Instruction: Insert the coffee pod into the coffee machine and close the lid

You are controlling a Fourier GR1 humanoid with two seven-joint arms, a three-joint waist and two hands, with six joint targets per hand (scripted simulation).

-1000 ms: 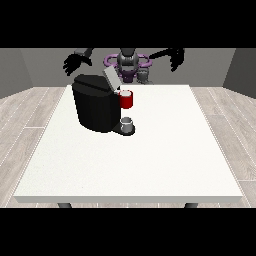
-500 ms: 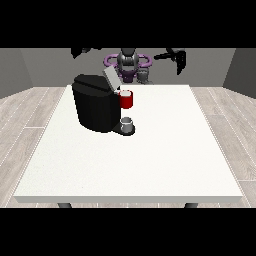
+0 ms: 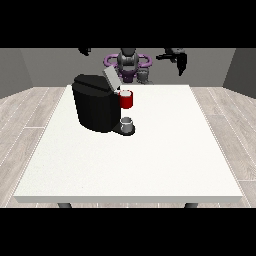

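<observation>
The black coffee machine (image 3: 95,107) stands on the table's left half, its grey lid (image 3: 110,78) tilted up and open. A red pod holder (image 3: 126,99) juts from the machine's front, above a small grey cup (image 3: 127,125) on the base. The small grey thing (image 3: 143,75) behind the table's far edge is part of the robot's body. The hand at the view's right (image 3: 178,59) is raised high behind the table with its fingers hanging straight, holding nothing. Only the tip of the hand at the view's left (image 3: 84,51) shows at the scene's top edge.
The white table (image 3: 165,150) stretches wide toward the camera and to the right of the machine. The robot's torso (image 3: 128,64) stands behind the far edge. Wooden floor surrounds the table.
The hand at the view's left went up almost out of view, and the hand at the view's right stayed at about the same height, its fingers now hanging down. Machine, lid and pod are unmoved.
</observation>
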